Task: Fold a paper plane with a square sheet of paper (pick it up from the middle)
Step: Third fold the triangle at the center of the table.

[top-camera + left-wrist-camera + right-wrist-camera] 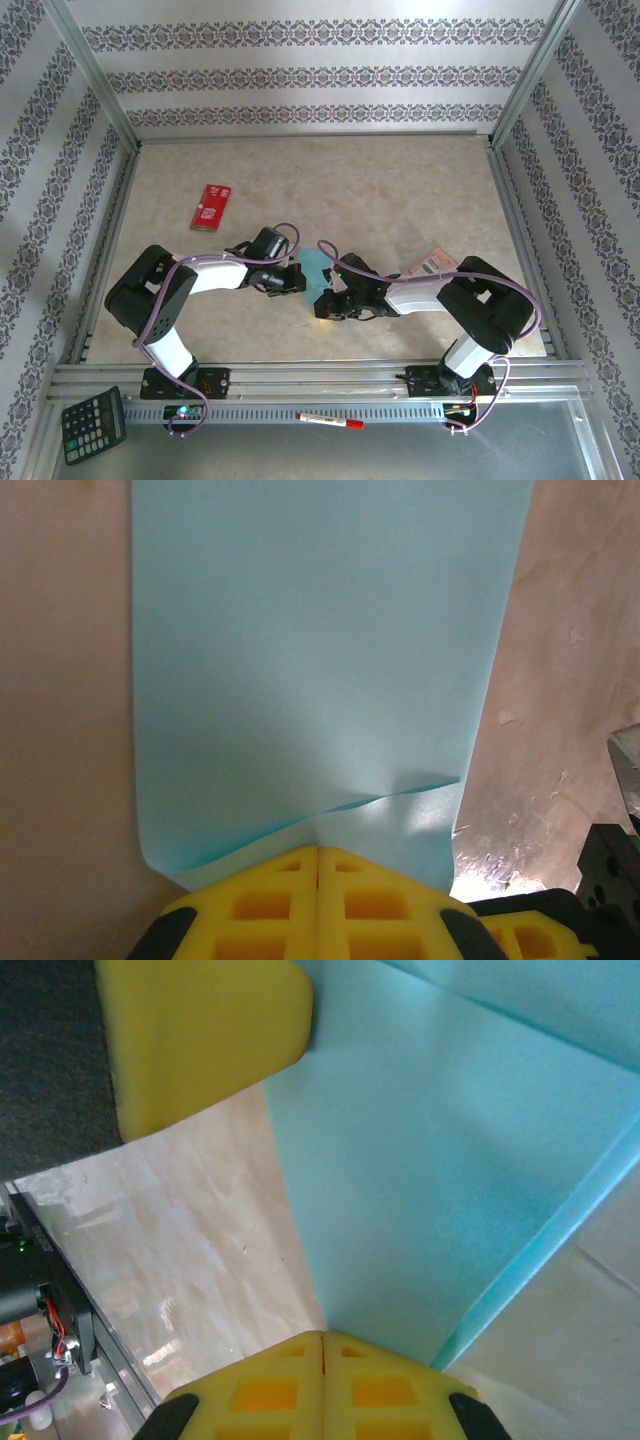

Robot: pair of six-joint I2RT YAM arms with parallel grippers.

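The light teal sheet of paper (317, 270), creased into a narrower shape, lies between the two arms at the middle of the table. My left gripper (296, 280) is shut with its yellow fingertips pinching the sheet's near edge (330, 660), where a folded layer runs into the seam between the jaws (318, 848). My right gripper (326, 302) is shut too, and a corner of the paper (440, 1160) tapers into its closed tips (322, 1334). A yellow finger (200, 1040) of the left gripper shows at the upper left of the right wrist view.
A red rectangular packet (211, 206) lies at the back left, and a small pink packet (430, 264) beside the right arm. In front of the near metal rail sit a calculator (93, 425) and a red-capped pen (330, 420). Frame posts and patterned walls enclose the table.
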